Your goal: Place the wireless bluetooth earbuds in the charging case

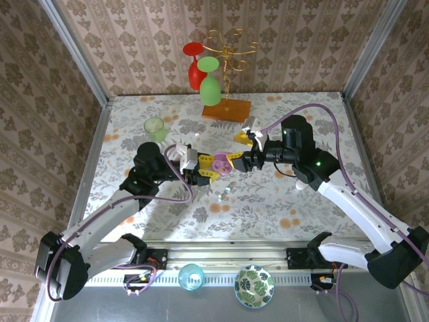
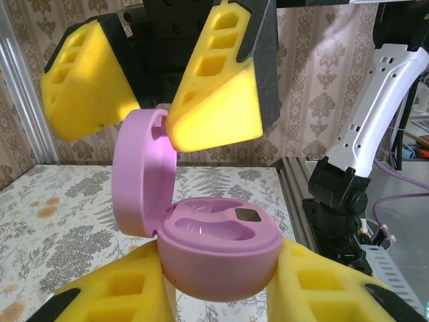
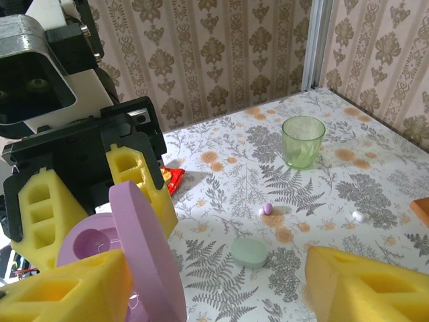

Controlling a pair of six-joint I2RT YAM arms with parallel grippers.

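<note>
— Looking down from above, what carries the charging case (image 1: 221, 163)?

— The left end effector (image 1: 206, 173), closed on its base above the middle of the bench (image 1: 268, 208). The right end effector (image 1: 234, 161) faces it from the other side, right at the case. A green cup (image 1: 155, 127) stands apart, toward the far left.

— And the left wrist camera?

— The case (image 2: 221, 255) sits squeezed between the left end effector's fingers (image 2: 114, 292), with its lid (image 2: 137, 174) swung upright on the hinge. The two moulded hollows in the base are in plain view. The right end effector (image 2: 144, 124) hangs over it with jaws spread, one finger on each side of the lid. The nearer finger seems to touch the lid's rim.

— The right wrist camera?

— The right end effector (image 3: 218, 275) has its jaws wide apart, and the raised lid (image 3: 144, 255) is just beside one finger (image 3: 67, 292). Beyond, the earbuds (image 3: 267, 208) lie on the bench (image 3: 221, 181): a pinkish one and, farther right, a white one (image 3: 358, 216). Both are well apart from the case and near the green cup (image 3: 303, 141). A pale green oval case (image 3: 249, 252) lies nearer the camera than the pinkish bud.
</note>
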